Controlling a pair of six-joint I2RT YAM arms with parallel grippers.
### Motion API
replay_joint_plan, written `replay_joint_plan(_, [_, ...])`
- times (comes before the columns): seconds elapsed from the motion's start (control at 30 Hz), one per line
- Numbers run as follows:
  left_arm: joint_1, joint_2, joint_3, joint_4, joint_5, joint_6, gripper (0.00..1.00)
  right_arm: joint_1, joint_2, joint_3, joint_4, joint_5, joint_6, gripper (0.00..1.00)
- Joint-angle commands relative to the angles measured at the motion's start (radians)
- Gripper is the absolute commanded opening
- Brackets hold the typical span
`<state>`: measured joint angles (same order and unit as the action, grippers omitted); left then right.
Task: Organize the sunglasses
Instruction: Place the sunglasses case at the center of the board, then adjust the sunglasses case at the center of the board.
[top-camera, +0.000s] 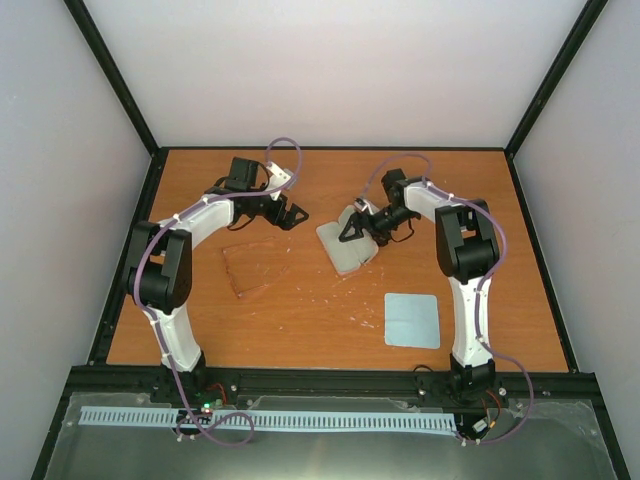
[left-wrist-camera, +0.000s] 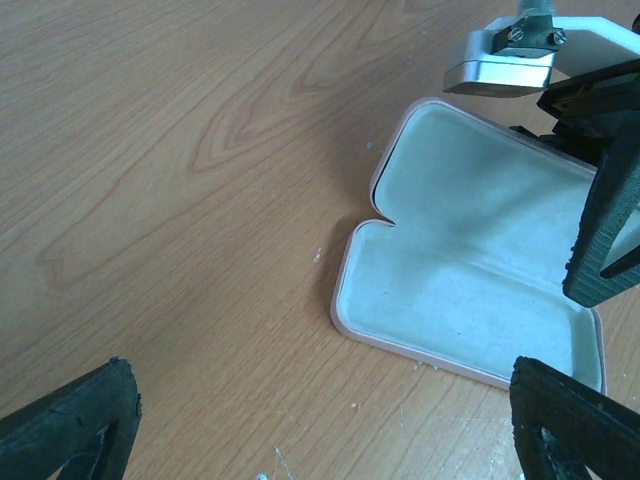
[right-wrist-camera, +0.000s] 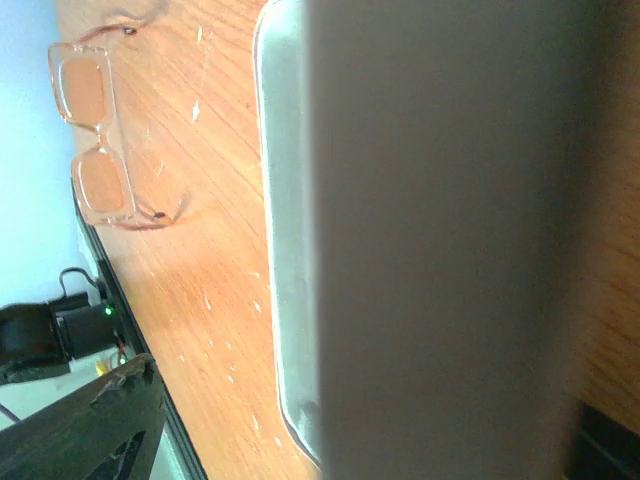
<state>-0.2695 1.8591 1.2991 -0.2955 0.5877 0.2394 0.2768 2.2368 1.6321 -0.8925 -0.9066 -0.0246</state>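
Note:
The sunglasses (top-camera: 255, 265), thin and amber, lie flat on the wooden table (top-camera: 300, 310) in front of the left arm; in the right wrist view the sunglasses (right-wrist-camera: 95, 140) sit at the far upper left. The pink case (top-camera: 345, 246) lies open mid-table, showing its pale lining (left-wrist-camera: 470, 290). My right gripper (top-camera: 352, 229) is at the case's far edge, its jaws open and straddling the case wall (right-wrist-camera: 285, 250), which fills that view. The right gripper's black fingers (left-wrist-camera: 600, 230) show over the case's right end. My left gripper (left-wrist-camera: 320, 440) hovers open over bare wood just left of the case, nothing between its fingers.
A light blue square cloth (top-camera: 412, 320) lies flat near the right arm's base. Black frame rails (top-camera: 330, 378) edge the table, with pale walls behind and beside it. Small white specks dot the wood near the case.

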Motion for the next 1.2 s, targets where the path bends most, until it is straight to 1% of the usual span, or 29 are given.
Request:
replay_joint_plan(0.0, [-0.002, 0.003, 0.029, 0.009, 0.021, -0.017, 0.99, -0.006, -0.045, -0.007, 0.001, 0.012, -0.006, 0.87])
replay_joint_plan(0.1, [-0.002, 0.004, 0.027, 0.012, 0.025, -0.019, 0.99, -0.006, -0.066, -0.006, -0.001, 0.034, -0.002, 0.87])
replay_joint_plan(0.37, [-0.002, 0.018, 0.041, 0.018, 0.027, -0.019, 0.99, -0.031, -0.152, -0.010, -0.009, 0.179, 0.030, 0.88])
replay_joint_plan(0.43, [-0.002, 0.027, 0.044, 0.022, 0.029, -0.015, 1.00, -0.033, -0.186, -0.010, -0.009, 0.233, 0.038, 0.88])
replay_joint_plan(0.5, [-0.002, 0.044, 0.056, 0.024, 0.037, -0.008, 0.99, -0.067, -0.226, -0.009, -0.015, 0.290, 0.047, 0.88])
replay_joint_plan(0.57, [-0.002, 0.077, 0.086, 0.010, 0.044, 0.001, 0.97, -0.073, -0.272, -0.010, -0.029, 0.347, 0.054, 0.85])
replay_joint_plan(0.6, [-0.002, 0.100, 0.122, -0.006, 0.049, 0.008, 0.93, -0.073, -0.299, -0.013, -0.034, 0.371, 0.059, 0.81])
replay_joint_plan(0.63, [-0.002, 0.128, 0.153, -0.030, 0.051, 0.015, 0.87, -0.073, -0.324, -0.024, -0.036, 0.384, 0.068, 0.70])
replay_joint_plan(0.67, [-0.002, 0.155, 0.190, -0.052, 0.053, 0.021, 0.76, -0.072, -0.356, -0.041, -0.034, 0.396, 0.080, 0.47])
replay_joint_plan(0.7, [-0.002, 0.183, 0.227, -0.071, 0.052, 0.026, 0.59, -0.069, -0.389, -0.067, -0.027, 0.411, 0.094, 0.25])
replay_joint_plan(0.73, [-0.003, 0.211, 0.261, -0.089, 0.045, 0.029, 0.44, -0.059, -0.423, -0.098, -0.020, 0.430, 0.104, 0.12])
replay_joint_plan(0.77, [-0.003, 0.236, 0.299, -0.103, 0.039, 0.031, 0.37, -0.046, -0.467, -0.131, -0.018, 0.449, 0.112, 0.06])
replay_joint_plan(0.87, [-0.005, 0.316, 0.410, -0.155, 0.024, 0.046, 0.37, 0.010, -0.532, -0.240, -0.011, 0.471, 0.138, 0.06])
replay_joint_plan(1.0, [-0.025, 0.411, 0.551, -0.260, 0.016, 0.068, 0.39, 0.075, -0.546, -0.390, 0.018, 0.471, 0.177, 0.07])
replay_joint_plan(1.1, [-0.055, 0.447, 0.587, -0.288, 0.019, 0.081, 0.40, 0.090, -0.528, -0.469, 0.063, 0.477, 0.212, 0.07])
replay_joint_plan(1.17, [-0.081, 0.458, 0.588, -0.297, 0.018, 0.088, 0.40, 0.091, -0.504, -0.494, 0.082, 0.480, 0.227, 0.06])
